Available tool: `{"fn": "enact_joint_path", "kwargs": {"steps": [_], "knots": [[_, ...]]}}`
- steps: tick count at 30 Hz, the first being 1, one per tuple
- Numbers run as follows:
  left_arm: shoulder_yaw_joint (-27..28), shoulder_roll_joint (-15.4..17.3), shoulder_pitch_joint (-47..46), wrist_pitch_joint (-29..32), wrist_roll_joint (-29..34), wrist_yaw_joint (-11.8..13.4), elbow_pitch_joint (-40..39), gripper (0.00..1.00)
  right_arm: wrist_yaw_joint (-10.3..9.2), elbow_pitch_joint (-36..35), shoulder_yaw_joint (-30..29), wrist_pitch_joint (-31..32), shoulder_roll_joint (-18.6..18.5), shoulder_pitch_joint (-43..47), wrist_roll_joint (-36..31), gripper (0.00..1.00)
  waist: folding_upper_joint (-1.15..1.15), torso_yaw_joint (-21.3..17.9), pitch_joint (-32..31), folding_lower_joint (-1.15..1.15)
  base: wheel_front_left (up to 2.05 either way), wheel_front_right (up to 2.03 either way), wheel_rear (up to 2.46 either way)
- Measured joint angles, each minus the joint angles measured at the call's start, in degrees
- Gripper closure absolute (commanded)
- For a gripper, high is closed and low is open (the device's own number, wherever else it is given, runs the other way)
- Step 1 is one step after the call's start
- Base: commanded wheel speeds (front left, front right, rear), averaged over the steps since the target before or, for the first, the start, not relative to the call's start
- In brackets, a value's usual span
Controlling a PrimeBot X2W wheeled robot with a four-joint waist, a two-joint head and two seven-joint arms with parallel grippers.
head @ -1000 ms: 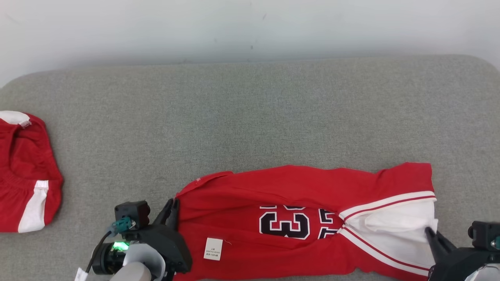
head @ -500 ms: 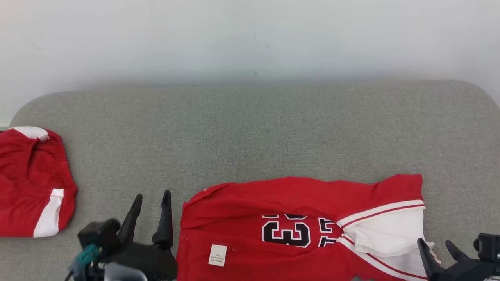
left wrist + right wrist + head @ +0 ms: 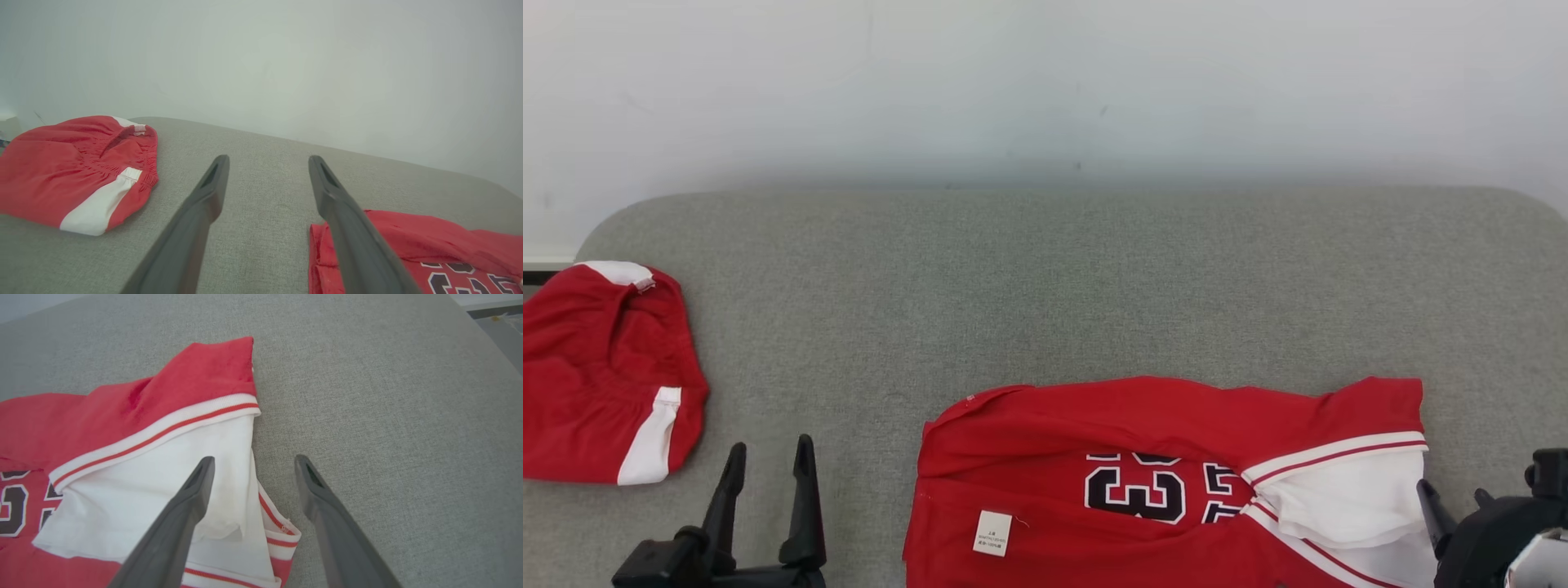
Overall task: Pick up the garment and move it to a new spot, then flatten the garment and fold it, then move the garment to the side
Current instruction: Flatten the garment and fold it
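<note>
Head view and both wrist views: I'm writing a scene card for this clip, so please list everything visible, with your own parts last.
red basketball jersey with black numerals and a white panel: one, red and white, lying on the near right part of the surface
small white label: one, white, on the jersey's near left part
red shorts with a white side stripe: one, red and white, bunched at the surface's left edge
grey fabric-covered surface: one, grey, under both garments
pale wall: one, whitish, behind the surface
left gripper: one, dark, open, left of the jersey, holding nothing
right gripper: one, dark, open, at the jersey's right end, holding nothing
</note>
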Motion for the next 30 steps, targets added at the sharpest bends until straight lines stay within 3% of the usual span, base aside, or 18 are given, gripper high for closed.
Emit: {"fn": "enact_joint_path", "kwargs": {"steps": [11, 23, 24, 25, 27, 30], "knots": [[4.79, -1.21, -0.99, -0.01, 3.56, -2.48, 1.33, 0.0, 0.01, 11.11, 0.05, 1.47, -2.65, -8.02, -1.25, 0.0, 0.0, 1.7, 3.28, 0.01, 0.0, 0.0, 0.0], [3.81, -1.66, -3.87, 0.0, 5.25, -3.89, 2.23, 0.0, -0.29, 17.38, 3.58, 4.35, -3.28, -12.51, -0.83, 0.0, -0.01, 3.25, 7.25, 0.0, 0.0, 0.0, 0.0], [3.75, -1.64, -3.93, -0.01, 5.25, -3.94, 2.52, 0.0, -0.42, 17.51, 3.96, 4.37, -3.36, -12.59, -0.44, 0.19, -0.01, 3.32, 7.43, 0.0, 0.0, 0.0, 0.0], [3.65, -1.65, -3.98, 0.0, 5.25, -3.97, 2.74, 0.0, -0.43, 17.57, 4.48, 4.42, -3.48, -12.6, -0.03, 0.55, -0.01, 3.38, 7.57, 0.0, 0.0, 0.0, 0.0], [3.6, -1.66, -4.26, 0.0, 5.25, -4.02, 2.97, 0.0, -0.49, 17.57, 5.27, 4.88, -3.47, -12.66, 1.43, 0.64, -0.01, 3.51, 7.7, 0.0, 0.0, 0.0, 0.0], [3.66, -1.66, -4.58, 0.0, 5.25, -4.36, 3.13, 0.0, -0.68, 17.08, 7.15, 5.73, -3.19, -12.61, 3.7, 0.66, -0.01, 3.59, 7.73, 0.0, 0.0, 0.0, 0.0]]}}
